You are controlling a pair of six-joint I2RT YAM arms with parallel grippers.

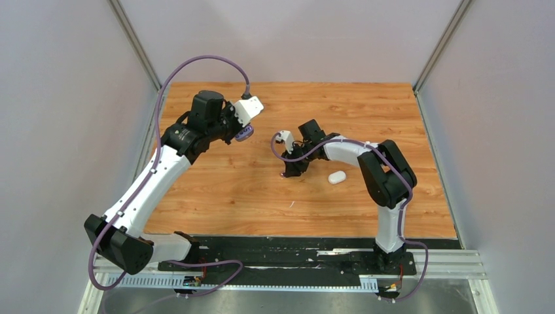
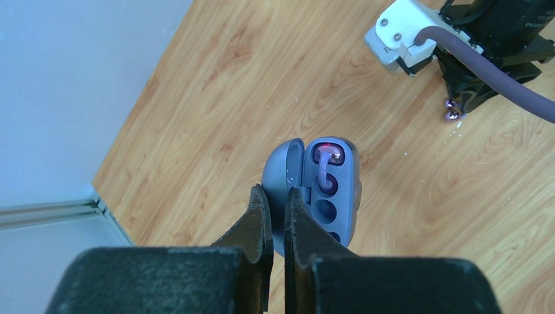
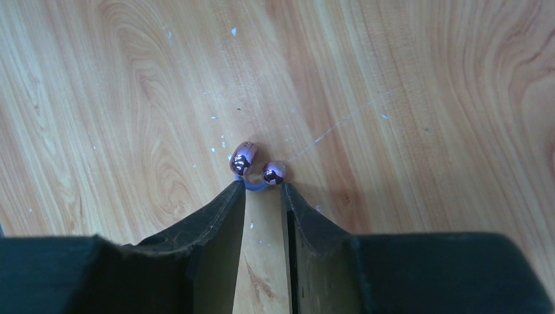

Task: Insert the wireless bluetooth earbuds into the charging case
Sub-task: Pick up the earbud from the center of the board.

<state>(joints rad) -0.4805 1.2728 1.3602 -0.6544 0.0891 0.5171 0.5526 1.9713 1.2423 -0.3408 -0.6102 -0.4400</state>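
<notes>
The right gripper [image 3: 263, 190] reaches to pinch the shiny dark purple earbud [image 3: 243, 159] by its thin band, down by the wooden table [image 3: 425, 98]. If held so thinly, it may slip and roll away. The left gripper [image 2: 278, 203] clamps the open purple oval case [image 2: 330, 186], left of centre.

Mirror-glossy purple earbuds [image 3: 243, 159], smooth varnished wood table [image 3: 406, 98], charging case [image 2: 343, 186] seemingly matt plastic.

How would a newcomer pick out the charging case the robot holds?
Find the left arm reaching over the wooden table's left part; its end effector is pinched on an oval case. It is bluish purple with its lid swung open and one earbud seated inside, unlike the closed white case lying on the table beside the right arm.
</notes>
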